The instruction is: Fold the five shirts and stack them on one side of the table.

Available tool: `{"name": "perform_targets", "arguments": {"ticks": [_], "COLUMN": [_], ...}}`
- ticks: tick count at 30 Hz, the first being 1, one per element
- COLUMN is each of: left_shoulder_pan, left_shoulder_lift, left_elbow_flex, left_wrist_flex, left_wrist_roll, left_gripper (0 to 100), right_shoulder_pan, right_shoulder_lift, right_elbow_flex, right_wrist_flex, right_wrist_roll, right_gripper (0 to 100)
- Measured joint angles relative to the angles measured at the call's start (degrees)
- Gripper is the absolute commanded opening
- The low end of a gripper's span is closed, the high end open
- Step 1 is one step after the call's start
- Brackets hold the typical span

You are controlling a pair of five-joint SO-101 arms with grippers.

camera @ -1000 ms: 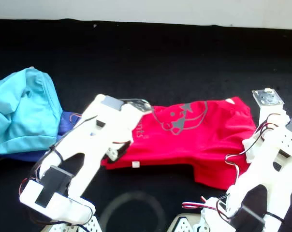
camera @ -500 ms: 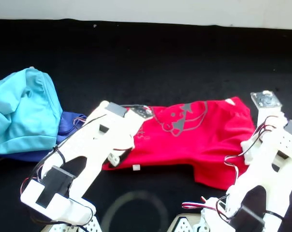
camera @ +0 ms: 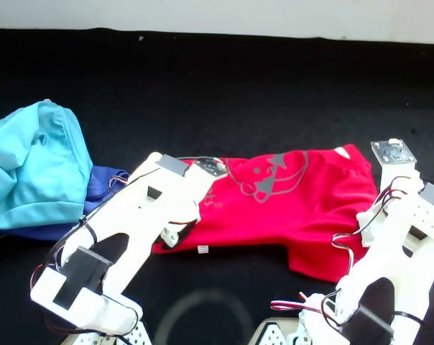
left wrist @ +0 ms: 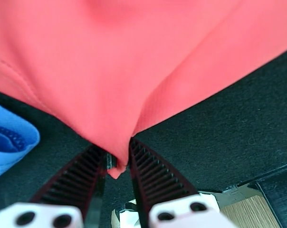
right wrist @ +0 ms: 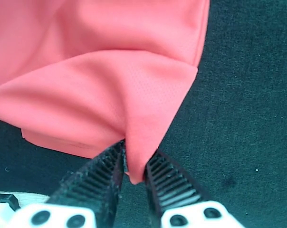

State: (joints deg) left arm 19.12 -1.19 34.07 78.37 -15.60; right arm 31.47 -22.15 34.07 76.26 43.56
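Two grippers on one red shirt; three shirts counted.
The red shirt (camera: pixel 296 201) lies spread on the black table (camera: pixel 224 86) between the two arms, with its grey print facing up. Wrist views show the left gripper (left wrist: pixel 117 153) and right gripper (right wrist: pixel 135 157) each clamped on a fold of it. The high view adds a teal shirt (camera: pixel 30 165) heaped on a blue shirt (camera: pixel 102 181) at the table's left.

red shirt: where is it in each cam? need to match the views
High view: red shirt spread out on the table between the two arms.
Left wrist view: red shirt, a fold pinched in the left gripper.
Right wrist view: red shirt, a corner pinched in the right gripper.
Shared landmark: black table cover under the shirt in all three.
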Motion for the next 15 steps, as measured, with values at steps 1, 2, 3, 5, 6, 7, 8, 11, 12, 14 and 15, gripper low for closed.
{"name": "perform_targets", "arguments": {"ticks": [1,2,3,5,6,7,8,11,12,14,15], "left_shoulder_pan": [0.0,0.0,0.0,-0.2,-0.2,-0.2,-0.2,-0.1,-0.1,-0.2,-0.5], "left_shoulder_lift": [0.0,0.0,0.0,0.0,0.0,0.0,0.0,0.0,0.0,0.0,0.0], "left_elbow_flex": [0.0,0.0,0.0,0.0,0.0,0.0,0.0,-1.8,-3.1,-6.4,-8.3], "left_wrist_flex": [0.0,0.0,0.0,0.0,0.0,0.0,0.5,3.6,5.0,7.7,8.9], "left_wrist_roll": [0.0,0.0,0.0,0.0,0.0,0.0,0.0,0.0,0.0,0.0,0.0], "left_gripper": [11,14,16,18,18,18,18,18,18,18,18], "right_shoulder_pan": [0.0,0.0,0.0,0.0,0.0,0.0,0.0,0.0,0.0,0.0,0.0], "right_shoulder_lift": [0.0,0.0,0.0,0.0,0.0,0.0,0.0,0.0,0.0,0.0,0.0], "right_elbow_flex": [0.0,0.0,0.0,0.0,0.0,0.0,0.0,0.0,0.0,0.0,0.0], "right_wrist_flex": [0.0,0.0,0.0,0.0,0.0,0.3,1.1,2.5,2.6,2.6,2.6], "right_wrist_roll": [0.0,0.0,0.0,0.0,0.0,0.0,0.0,0.0,0.0,0.0,0.0], "right_gripper": [4.2,7.5,11.1,17.9,19.8,20.4,20.1,20.1,20.1,20.1,20.1]}}
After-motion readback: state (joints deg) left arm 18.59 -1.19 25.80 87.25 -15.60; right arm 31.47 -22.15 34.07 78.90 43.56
